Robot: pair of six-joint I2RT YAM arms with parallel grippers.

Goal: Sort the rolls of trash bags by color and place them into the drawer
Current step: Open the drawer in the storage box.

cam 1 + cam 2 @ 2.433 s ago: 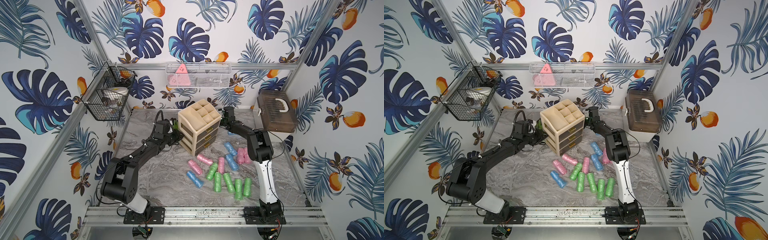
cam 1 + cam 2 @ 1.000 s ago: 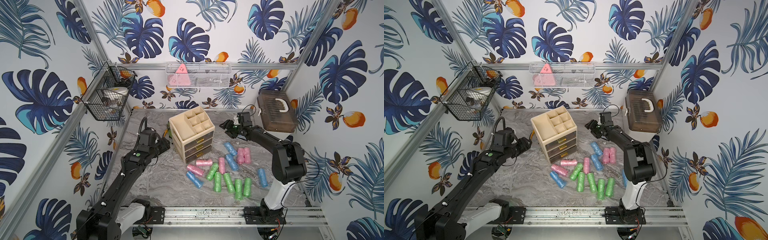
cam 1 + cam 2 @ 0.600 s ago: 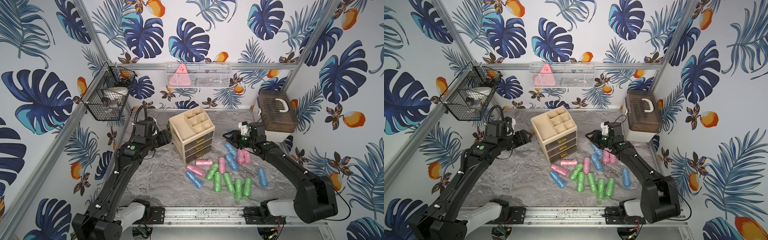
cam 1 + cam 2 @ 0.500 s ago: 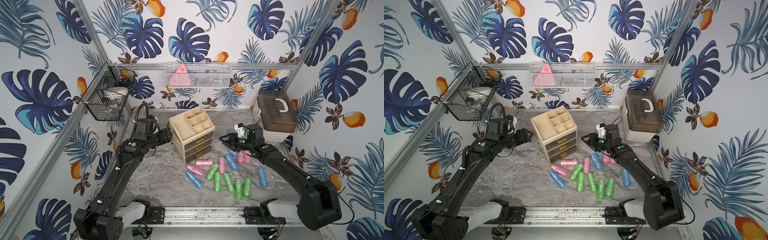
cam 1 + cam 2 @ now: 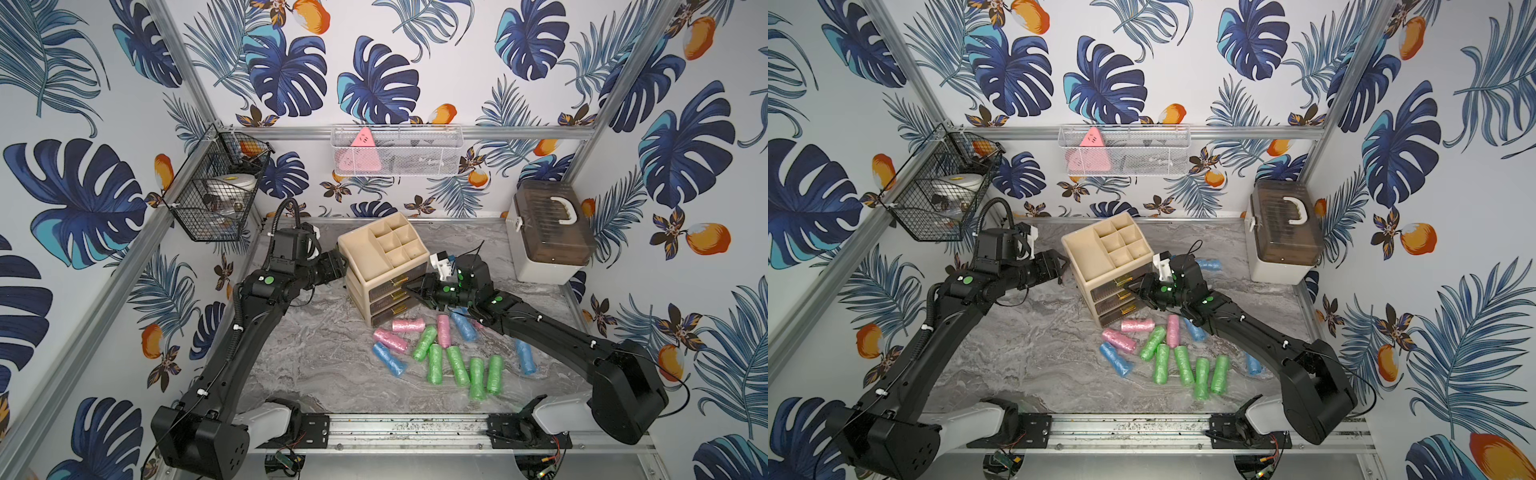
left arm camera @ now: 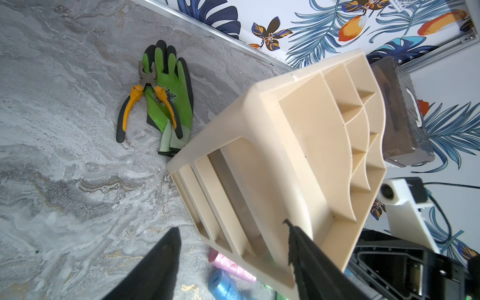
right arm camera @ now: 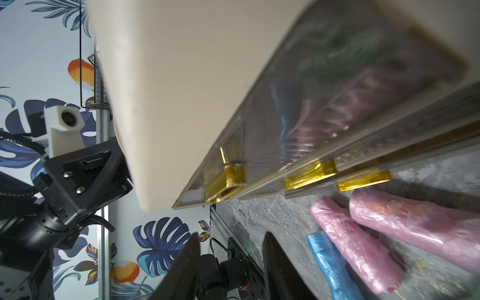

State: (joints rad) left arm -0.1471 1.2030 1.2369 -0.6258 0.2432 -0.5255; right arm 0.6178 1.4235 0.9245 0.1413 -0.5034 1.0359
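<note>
The beige drawer unit (image 5: 376, 253) stands at mid-table, its three clear drawers (image 5: 384, 296) shut, gold handles (image 7: 226, 180) facing front. Pink, blue and green rolls of trash bags lie loose before it: a pink one (image 5: 405, 325), a blue one (image 5: 389, 360), green ones (image 5: 457, 360), another blue (image 5: 524, 356). My left gripper (image 5: 340, 266) is open at the unit's left side, its fingers (image 6: 161, 259) straddling a top corner. Holding nothing, my right gripper (image 5: 409, 288) is open just before the top drawer's handle. Pink rolls (image 7: 415, 228) lie beside it.
A brown-lidded box (image 5: 548, 232) sits at the back right. A black wire basket (image 5: 216, 191) and a white mesh basket (image 5: 395, 149) hang on the walls. Behind the unit lie a green glove (image 6: 168, 91) and pliers (image 6: 135, 104). One blue roll (image 5: 1208, 264) rests behind the right arm.
The right arm swung from behind the unit round to its drawer front, jaws narrowing. The left gripper rose to the unit's left top corner and opened. The unit stayed put over the last second.
</note>
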